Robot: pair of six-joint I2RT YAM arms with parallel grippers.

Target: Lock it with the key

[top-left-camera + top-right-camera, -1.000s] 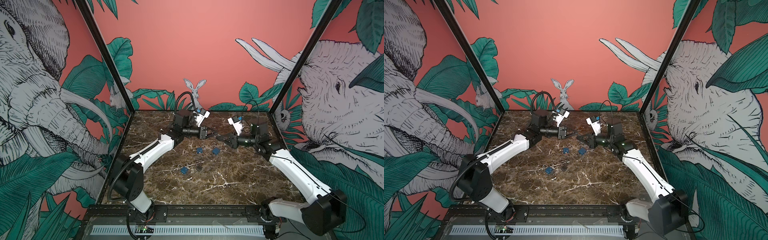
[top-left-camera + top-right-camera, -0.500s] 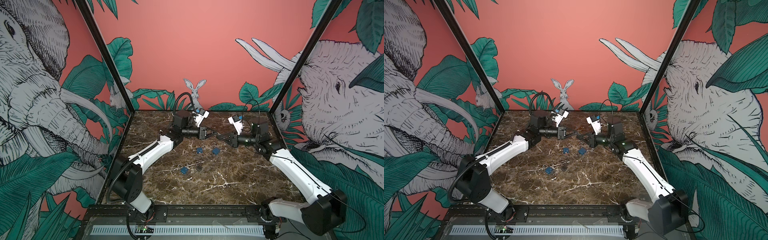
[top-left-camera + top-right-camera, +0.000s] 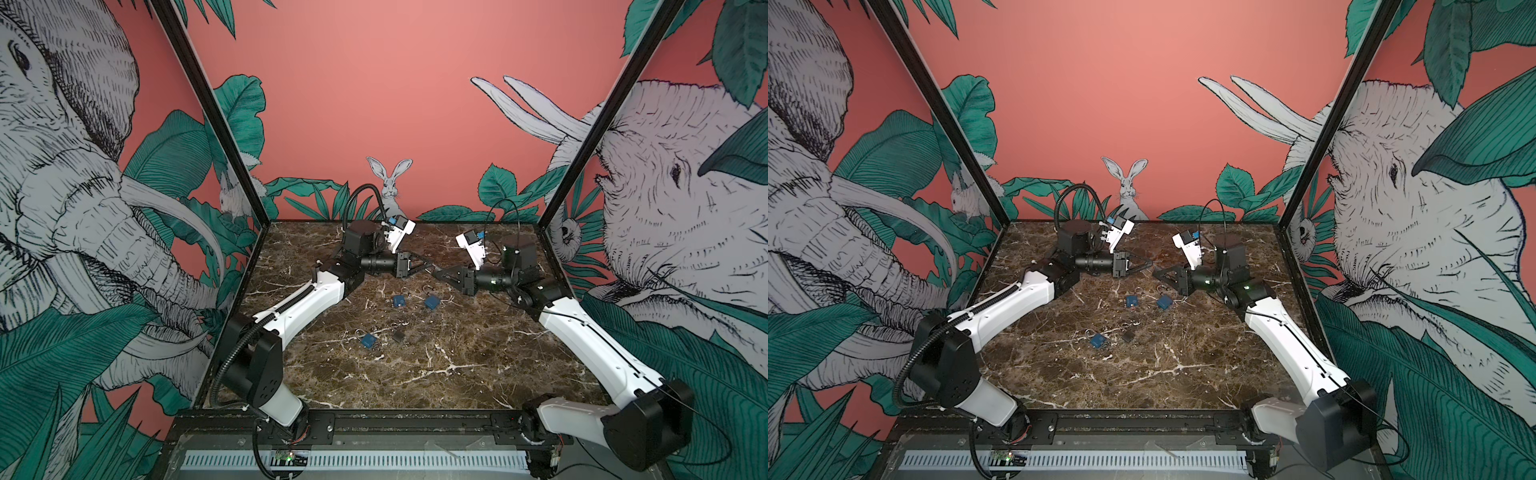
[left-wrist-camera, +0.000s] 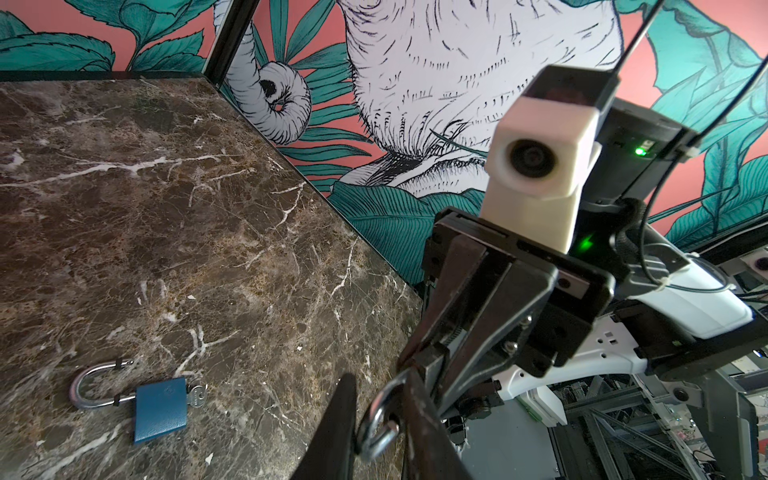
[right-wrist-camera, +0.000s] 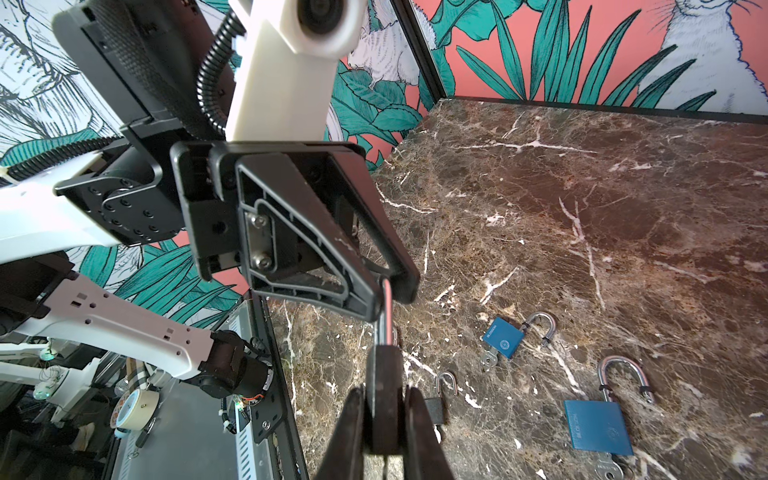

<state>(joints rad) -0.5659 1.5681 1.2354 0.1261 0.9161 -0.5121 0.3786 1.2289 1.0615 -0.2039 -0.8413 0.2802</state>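
Observation:
Above the back middle of the table my two grippers meet tip to tip. My right gripper (image 5: 384, 397) (image 3: 437, 274) is shut on a small black padlock body (image 5: 384, 374). Its silver shackle (image 4: 376, 432) runs up between the fingers of my left gripper (image 4: 378, 399) (image 3: 429, 268), which pinch it from both sides. In both top views the held padlock is almost hidden by the fingertips. I see no key in the held padlock. A key (image 5: 490, 358) sticks out of a blue padlock (image 5: 503, 343) lying on the table.
Three blue padlocks (image 3: 399, 301) (image 3: 431, 302) (image 3: 368, 340) lie open on the marble table (image 3: 415, 374), with another small black padlock (image 3: 397, 336) beside them. Painted walls close the table at the left, back and right, and a black rail (image 3: 374, 424) runs along the front.
My left gripper's jaws have narrowed onto the shackle. Both arms have stayed almost where they were, and the right gripper's hold has not changed.

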